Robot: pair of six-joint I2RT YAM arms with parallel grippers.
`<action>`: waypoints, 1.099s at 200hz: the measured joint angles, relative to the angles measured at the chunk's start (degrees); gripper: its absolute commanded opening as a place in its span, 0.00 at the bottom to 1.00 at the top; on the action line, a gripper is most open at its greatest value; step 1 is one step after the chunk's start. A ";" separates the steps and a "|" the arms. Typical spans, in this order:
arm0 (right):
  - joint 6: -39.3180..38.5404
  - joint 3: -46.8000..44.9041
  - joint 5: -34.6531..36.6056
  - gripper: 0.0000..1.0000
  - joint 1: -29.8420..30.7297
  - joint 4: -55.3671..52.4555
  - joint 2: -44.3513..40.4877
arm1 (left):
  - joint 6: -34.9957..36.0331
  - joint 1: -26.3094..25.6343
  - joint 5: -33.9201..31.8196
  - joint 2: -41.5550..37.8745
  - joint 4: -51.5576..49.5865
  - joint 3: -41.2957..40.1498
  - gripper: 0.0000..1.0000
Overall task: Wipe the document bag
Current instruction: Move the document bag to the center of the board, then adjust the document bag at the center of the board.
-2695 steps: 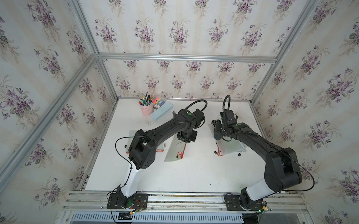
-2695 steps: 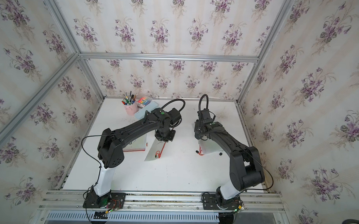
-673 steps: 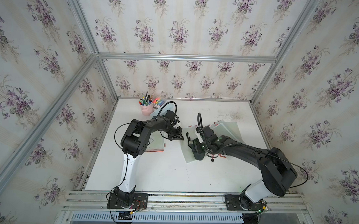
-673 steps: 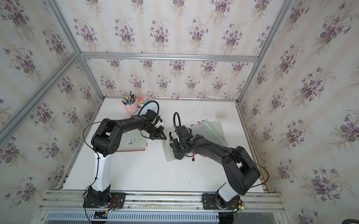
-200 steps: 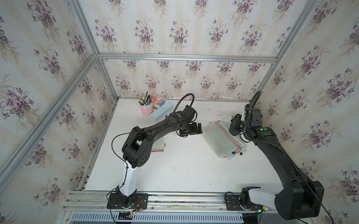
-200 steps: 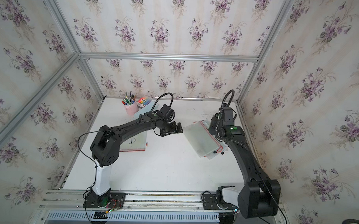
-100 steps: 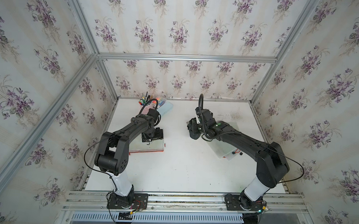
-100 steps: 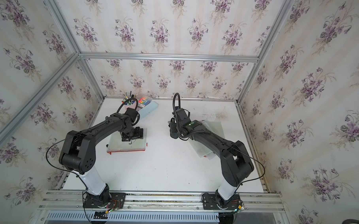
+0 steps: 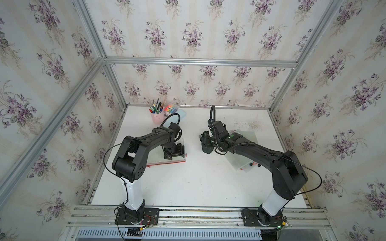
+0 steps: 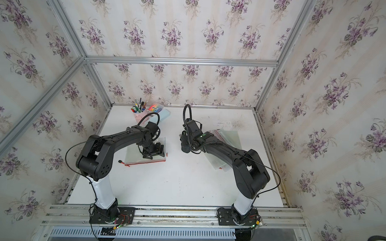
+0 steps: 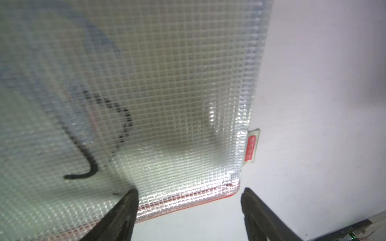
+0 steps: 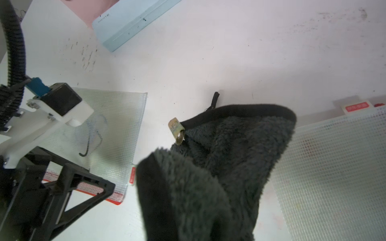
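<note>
The document bag [image 9: 156,157] lies flat on the left half of the surface [image 9: 196,183], with the left gripper [image 9: 173,152] over its near right corner. Other bags [image 9: 241,161] lie well apart to the right, and the right gripper holds the cloth [image 9: 206,145] up between them. A pen cup [image 9: 156,117] and a case [image 9: 179,113] stand behind, at the rear left.

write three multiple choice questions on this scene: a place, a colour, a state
1. Where does the pen cup stand?
A. far left corner of the table
B. beside the right arm's base
C. at the near edge

2. What colour is the cloth in the right gripper?
A. white
B. black
C. yellow

3. How is the left gripper?
A. shut on the cloth
B. open over the document bag corner
C. out of view

1 A: it stands by the back wall.
2 B: dark fleece in the right wrist view.
3 B: jaws apart astride the red-edged corner.
</note>
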 measured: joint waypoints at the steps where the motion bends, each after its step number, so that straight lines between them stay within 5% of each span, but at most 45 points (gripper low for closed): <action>1: 0.02 -0.04 -0.02 0.25 0.04 0.00 0.00 | -0.02 -0.24 0.24 0.28 0.09 0.39 0.80; 56: 1.16 0.11 1.20 0.25 0.11 0.28 -0.66 | -2.95 -7.89 7.23 9.51 -0.35 16.90 0.92; 99: 2.08 -2.05 0.85 0.25 0.26 1.60 -2.23 | 2.97 -1.79 2.99 5.40 -4.20 24.17 0.94; 131: 3.39 -5.84 0.37 0.25 2.99 0.66 -2.64 | 8.70 4.17 -3.76 10.23 -7.08 29.31 0.92; 220: 5.97 -10.36 -1.84 0.25 10.99 -0.07 -0.04 | 16.74 5.88 -10.08 17.25 -6.27 29.70 0.92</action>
